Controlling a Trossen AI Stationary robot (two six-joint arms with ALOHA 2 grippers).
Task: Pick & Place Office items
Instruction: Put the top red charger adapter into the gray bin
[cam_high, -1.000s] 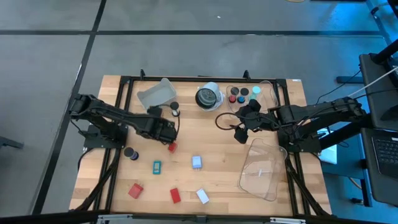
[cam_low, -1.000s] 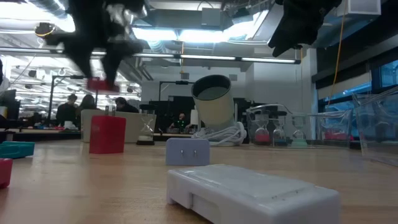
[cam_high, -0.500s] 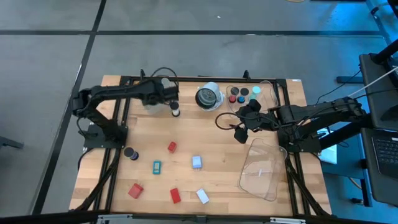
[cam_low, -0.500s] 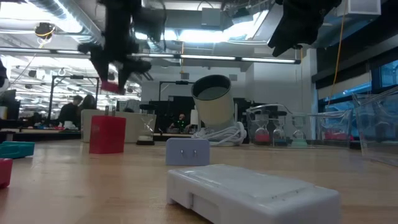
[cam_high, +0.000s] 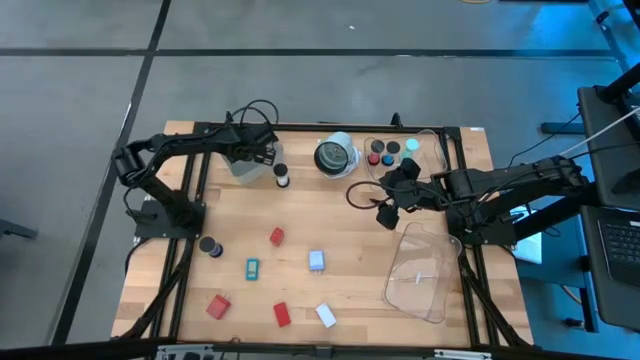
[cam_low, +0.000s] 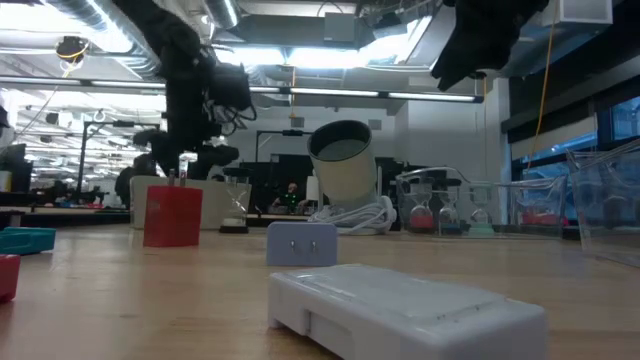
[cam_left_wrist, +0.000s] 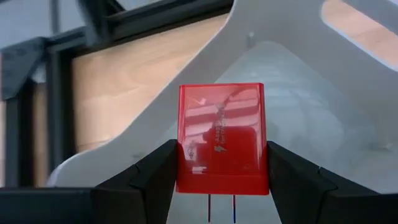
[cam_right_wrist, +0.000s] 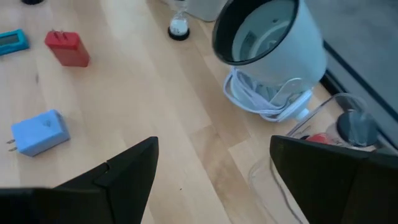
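Note:
My left gripper (cam_high: 257, 150) is shut on a red block (cam_left_wrist: 222, 138) with two metal prongs. It hovers over the clear tray (cam_high: 240, 163) at the table's far left. My right gripper (cam_high: 390, 207) is open and waits above the table near the round white-and-black object (cam_high: 336, 157), touching nothing. Lying flat on the table are three red blocks (cam_high: 277, 236) (cam_high: 218, 305) (cam_high: 282, 314), a teal block (cam_high: 252, 268), a pale-blue block (cam_high: 316, 261), a white block (cam_high: 326, 316) and a dark cap (cam_high: 209, 245). My left gripper pinches the red block between its two fingers, one on each narrow side face (cam_left_wrist: 184, 155). It comes from above, over the tray floor (cam_left_wrist: 298, 99). The block is lifted clear, and its prongs (cam_left_wrist: 221, 210) point back toward the wrist.
A second clear tray (cam_high: 392, 152) at the far right holds several round caps. A larger clear tray (cam_high: 420, 272) lies on the right side. A small hourglass-like piece (cam_high: 281, 177) stands beside the left tray. A white cable (cam_right_wrist: 261, 99) is coiled under the round object.
My left gripper has carried the red block from mid-table, near the red block lying there, down and toward the far edge, and now stands over the far-left clear tray. It has stayed shut on the block throughout.

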